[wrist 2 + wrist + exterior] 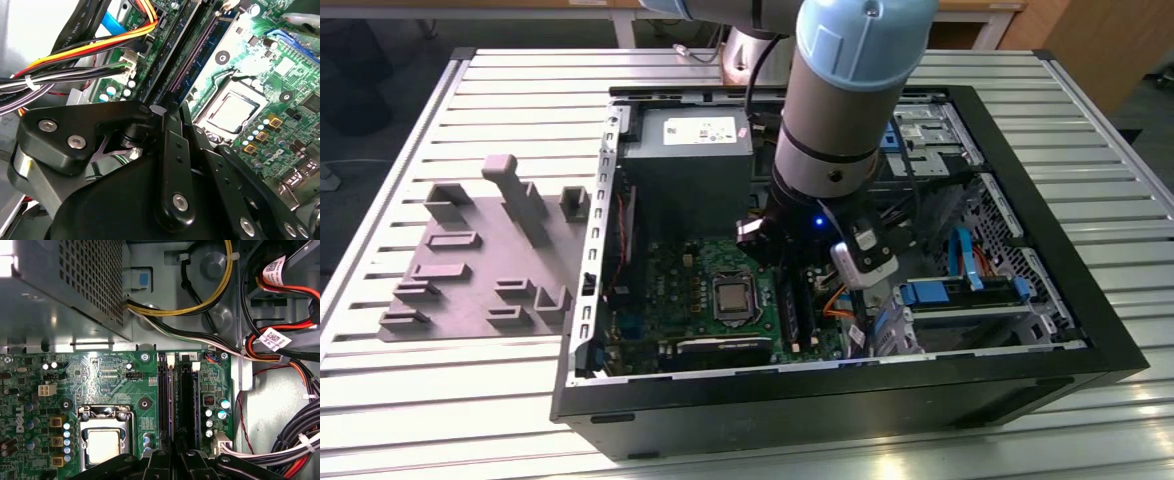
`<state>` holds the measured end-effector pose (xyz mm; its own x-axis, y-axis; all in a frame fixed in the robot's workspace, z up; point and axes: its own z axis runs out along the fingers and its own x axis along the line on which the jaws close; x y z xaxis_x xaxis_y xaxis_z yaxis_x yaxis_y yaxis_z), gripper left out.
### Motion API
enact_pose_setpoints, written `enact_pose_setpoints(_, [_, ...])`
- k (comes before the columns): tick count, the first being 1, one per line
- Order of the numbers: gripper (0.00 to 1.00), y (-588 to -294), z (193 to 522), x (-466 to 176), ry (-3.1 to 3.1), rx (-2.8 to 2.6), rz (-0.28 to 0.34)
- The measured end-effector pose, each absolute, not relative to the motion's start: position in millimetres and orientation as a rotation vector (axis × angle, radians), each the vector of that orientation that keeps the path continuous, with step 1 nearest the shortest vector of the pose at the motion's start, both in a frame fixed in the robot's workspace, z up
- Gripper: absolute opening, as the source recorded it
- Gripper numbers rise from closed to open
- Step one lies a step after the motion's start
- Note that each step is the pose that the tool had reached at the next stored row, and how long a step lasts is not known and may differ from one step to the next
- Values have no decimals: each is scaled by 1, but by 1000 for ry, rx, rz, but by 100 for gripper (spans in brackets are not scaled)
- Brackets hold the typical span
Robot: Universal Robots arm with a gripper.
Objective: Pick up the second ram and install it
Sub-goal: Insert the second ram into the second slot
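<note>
Now gripper [175,120] w/ second ram [192,47] edge-on over memory slots [187,400].

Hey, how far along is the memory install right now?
Done: the arm is inside the open computer case, with the gripper down at the motherboard's memory slots. In hand: the second ram stands edge-on along a slot, running right up to the gripper. Left: whether it is pressed fully home cannot be told from these views.
</note>
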<state>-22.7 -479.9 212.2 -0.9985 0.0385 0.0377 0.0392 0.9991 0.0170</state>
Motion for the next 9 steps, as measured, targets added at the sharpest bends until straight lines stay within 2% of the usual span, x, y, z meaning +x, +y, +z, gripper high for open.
enact_pose_setpoints(9, [14, -480, 211, -22, -3103, -95, -28])
